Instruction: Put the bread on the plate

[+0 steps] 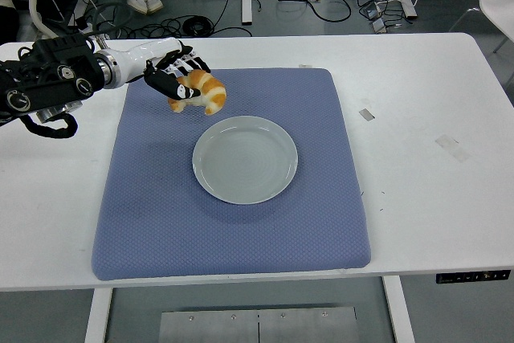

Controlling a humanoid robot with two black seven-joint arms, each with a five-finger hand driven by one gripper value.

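Note:
A golden-brown croissant (205, 91) hangs above the blue mat, held in my left hand (178, 75), whose black fingers are shut on it from the left. The bread is just up and left of the pale grey plate (245, 159), short of its rim. The plate lies in the middle of the mat with nothing on it. My left arm comes in from the left edge. My right arm is not in view.
The blue mat (233, 222) covers the centre of the white table (426, 126). Small tape marks (450, 146) lie on the table to the right. Cables and a person's shoes are on the floor beyond the far edge.

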